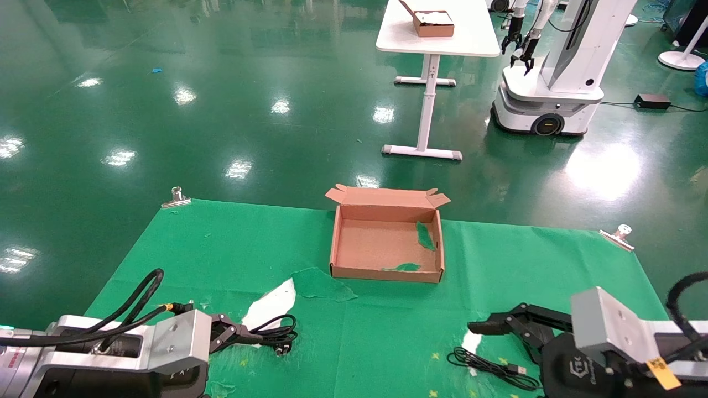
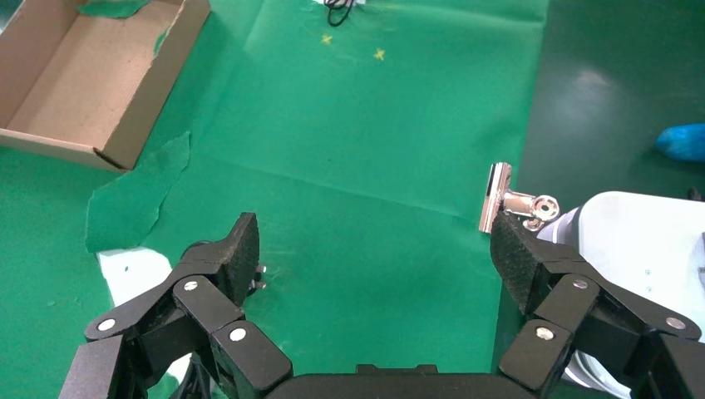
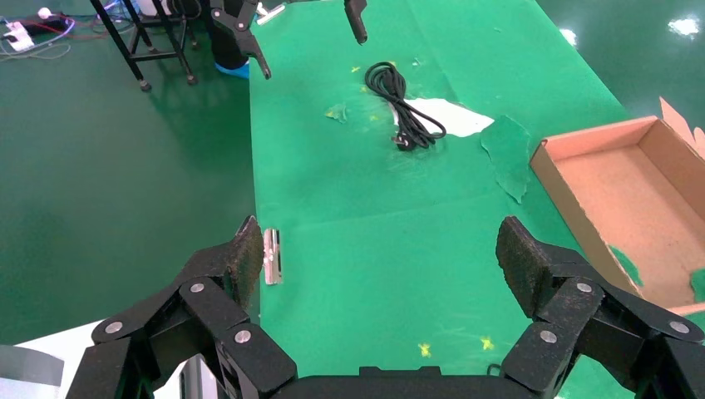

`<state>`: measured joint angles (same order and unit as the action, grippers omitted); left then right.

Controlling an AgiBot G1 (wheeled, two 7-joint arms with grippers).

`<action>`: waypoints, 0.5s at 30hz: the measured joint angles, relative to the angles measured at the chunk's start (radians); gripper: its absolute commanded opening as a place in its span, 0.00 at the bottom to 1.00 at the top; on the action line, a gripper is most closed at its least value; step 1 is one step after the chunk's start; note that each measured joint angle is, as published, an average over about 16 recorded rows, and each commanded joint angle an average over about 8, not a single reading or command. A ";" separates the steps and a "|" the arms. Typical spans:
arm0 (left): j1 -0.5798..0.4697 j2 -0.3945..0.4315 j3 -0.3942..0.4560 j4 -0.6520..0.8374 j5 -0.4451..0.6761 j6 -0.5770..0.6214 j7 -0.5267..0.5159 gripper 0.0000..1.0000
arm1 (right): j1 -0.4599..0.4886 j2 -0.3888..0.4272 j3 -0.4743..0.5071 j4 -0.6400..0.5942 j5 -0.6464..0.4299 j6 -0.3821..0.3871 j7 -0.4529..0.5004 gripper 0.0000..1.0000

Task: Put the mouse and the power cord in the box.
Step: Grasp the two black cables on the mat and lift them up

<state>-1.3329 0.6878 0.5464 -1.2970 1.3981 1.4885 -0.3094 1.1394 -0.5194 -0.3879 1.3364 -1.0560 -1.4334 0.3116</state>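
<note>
The box (image 1: pixel 385 273) lies open on the far middle of the green cloth, with green scraps stuck inside; it also shows as the box (image 2: pixel 148 104) and the box (image 3: pixel 572 184). The power cord (image 1: pixel 275 333) is coiled near the front left, the same power cord (image 3: pixel 404 112) with its plug. My left gripper (image 1: pixel 235 333) is open just left of the cord, and the left gripper (image 2: pixel 376 249) holds nothing. My right gripper (image 1: pixel 498 331) is open over a thin USB cable (image 1: pixel 492 369); the right gripper (image 3: pixel 380 253) is empty. The mouse is hidden.
Metal clips (image 1: pixel 176 197) (image 1: pixel 618 236) pin the cloth's far corners. The cloth is torn, with a white patch (image 1: pixel 271 304) and a loose green scrap (image 1: pixel 321 284) between cord and box. Beyond the table stand a white desk (image 1: pixel 437 33) and another robot (image 1: pixel 553 83).
</note>
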 measured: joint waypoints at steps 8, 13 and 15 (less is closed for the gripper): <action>0.010 -0.007 -0.009 -0.002 -0.023 0.000 0.005 1.00 | -0.004 0.000 0.003 0.001 0.008 -0.002 -0.003 1.00; 0.013 -0.010 -0.012 -0.002 -0.031 0.000 0.007 1.00 | -0.006 0.000 0.003 0.001 0.011 -0.002 -0.004 1.00; 0.015 -0.011 -0.013 -0.003 -0.034 0.000 0.008 1.00 | -0.006 0.000 0.004 0.001 0.012 -0.003 -0.004 1.00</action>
<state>-1.3183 0.6771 0.5332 -1.2997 1.3645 1.4888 -0.3016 1.1333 -0.5194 -0.3841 1.3376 -1.0438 -1.4361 0.3076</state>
